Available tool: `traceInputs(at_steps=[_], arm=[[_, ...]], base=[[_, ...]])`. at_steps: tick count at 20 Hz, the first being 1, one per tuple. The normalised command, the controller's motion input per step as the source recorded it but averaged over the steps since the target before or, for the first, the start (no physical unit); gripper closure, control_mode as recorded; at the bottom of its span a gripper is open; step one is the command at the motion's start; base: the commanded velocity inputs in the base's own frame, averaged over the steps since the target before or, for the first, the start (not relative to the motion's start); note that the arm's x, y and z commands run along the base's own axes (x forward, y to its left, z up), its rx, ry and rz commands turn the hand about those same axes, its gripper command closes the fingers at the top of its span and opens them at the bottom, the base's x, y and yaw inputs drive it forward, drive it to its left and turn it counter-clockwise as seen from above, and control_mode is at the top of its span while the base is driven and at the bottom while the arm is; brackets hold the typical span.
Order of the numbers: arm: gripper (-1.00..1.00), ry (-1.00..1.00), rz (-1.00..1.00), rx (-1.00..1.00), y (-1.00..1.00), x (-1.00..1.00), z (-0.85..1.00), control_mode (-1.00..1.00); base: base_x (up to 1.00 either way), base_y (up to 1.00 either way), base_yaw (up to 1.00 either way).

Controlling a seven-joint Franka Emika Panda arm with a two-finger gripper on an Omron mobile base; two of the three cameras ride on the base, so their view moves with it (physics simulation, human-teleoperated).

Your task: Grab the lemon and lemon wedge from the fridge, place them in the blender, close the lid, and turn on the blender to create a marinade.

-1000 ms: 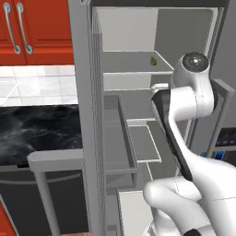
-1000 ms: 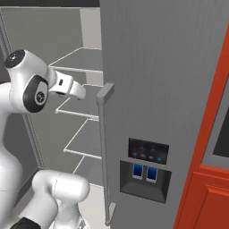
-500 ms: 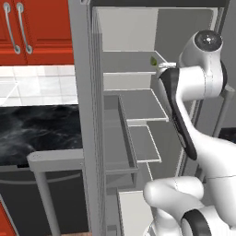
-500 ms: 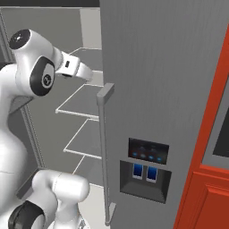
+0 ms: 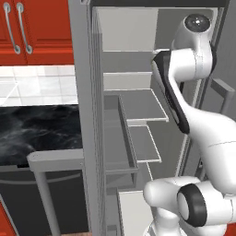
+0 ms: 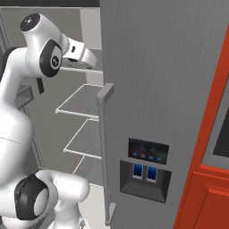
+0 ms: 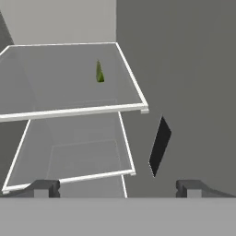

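- The lemon wedge, a small green-yellow sliver, is sitting upright toward the front of the upper shelf inside the fridge; it is showing in the hand view, where it is standing well apart from the finger tips.
- The hand is standing wide, its two dark finger tips rising far apart at the bottom of the hand view, holding nothing and touching nothing.
- In the hand view a second shelf is lying below the upper one, and a dark slanted slot is showing on the grey inner wall to the right.
- The right base view is showing the arm's wrist reaching into the open fridge at the level of the top shelf; the hand itself is showing just left of the edge of the closed door, but its fingers cannot be made out there.
- That view is also giving the closed door's long bar handle and a dispenser panel with small blue lights; no writing on it can be read.
- The left base view is showing the arm rising in front of the fridge interior, the open door's inner racks, a black marbled desk to the left and red cabinets with grey handles above it.
- A red cabinet front is standing just beside the fridge in the right base view.
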Motion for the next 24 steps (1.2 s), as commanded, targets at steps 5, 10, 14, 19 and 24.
traceInputs(at_steps=[5,10,14,19,24], arm=[[-1.0,0.02,0.0,0.0,0.0,0.52,-0.2,-1.0],[-1.0,0.02,0.0,0.0,0.0,0.56,-0.2,-1.0],[-1.0,0.0,0.0,0.0,0.0,0.52,-0.19,-1.0],[-1.0,0.0,0.0,0.0,-0.12,0.38,-0.06,-1.0],[-1.0,0.0,0.0,0.0,-0.11,0.41,0.0,-1.0]], base=[[0.0,0.0,0.0],[0.0,0.0,0.0],[0.0,0.0,0.0],[0.0,0.0,0.0],[0.0,0.0,0.0]])
